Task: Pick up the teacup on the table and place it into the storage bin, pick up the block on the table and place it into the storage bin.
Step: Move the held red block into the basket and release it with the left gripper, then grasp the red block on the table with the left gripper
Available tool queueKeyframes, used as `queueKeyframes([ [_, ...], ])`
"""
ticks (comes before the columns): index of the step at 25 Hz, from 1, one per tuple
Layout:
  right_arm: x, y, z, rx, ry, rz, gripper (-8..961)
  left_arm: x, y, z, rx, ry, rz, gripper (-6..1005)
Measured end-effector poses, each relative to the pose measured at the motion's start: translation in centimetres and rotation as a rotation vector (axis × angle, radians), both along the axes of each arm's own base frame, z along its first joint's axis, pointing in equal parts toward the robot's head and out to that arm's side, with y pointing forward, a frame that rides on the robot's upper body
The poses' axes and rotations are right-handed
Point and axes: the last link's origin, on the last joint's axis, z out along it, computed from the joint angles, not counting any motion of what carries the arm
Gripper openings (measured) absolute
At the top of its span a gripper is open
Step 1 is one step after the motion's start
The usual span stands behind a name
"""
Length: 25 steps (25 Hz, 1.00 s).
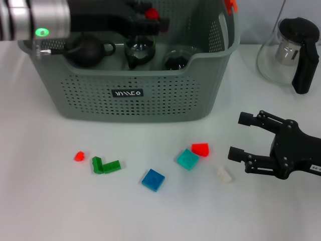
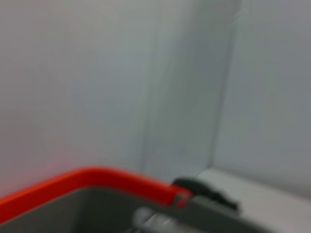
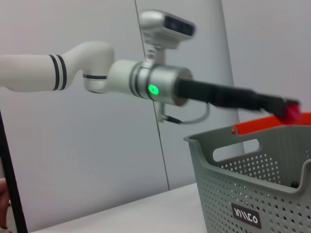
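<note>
Over the storage bin [image 1: 150,95] at the table's [image 1: 45,201] far edge, the left tool [image 1: 145,22] hangs above glassware; its grip I cannot tell. Blocks, a blue one [image 1: 153,179] among them, lie mid-table. Near the right edge, the right tool [image 1: 241,135] gapes empty; a careless reach could scatter them.

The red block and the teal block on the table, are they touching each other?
Cannot tell. In the head view the red block sits right at a corner of the teal block, with neither contact nor a gap showing plainly.
</note>
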Motion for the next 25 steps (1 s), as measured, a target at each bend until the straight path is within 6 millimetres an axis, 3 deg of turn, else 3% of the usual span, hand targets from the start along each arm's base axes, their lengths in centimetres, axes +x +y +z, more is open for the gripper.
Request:
queueKeyframes([
  [8,-0.2,0.1,-0.1,-0.001,0.002,0.005,946,-1.3,1.8,-4.0,0.104,0.214,0.091,656],
  [12,-0.3,0.2,-0.1,-0.001,0.003,0.008,946,-1.4,2.1,-4.6,0.129,0.231,0.130,657],
  [19,-0.3,0.2,0.0,-0.001,0.003,0.009,946,-1.4,1.3,-2.7,0.127,0.135,0.161,659],
  [24,-0.3,0.3,0.1,-0.001,0.003,0.011,946,-3.1,-2.1,0.0,0.072,-0.070,0.131,855],
  [25,-0.3,0.3,0.1,-0.001,0.003,0.011,946,-3.7,-2.8,0.4,0.066,-0.093,0.115,854],
])
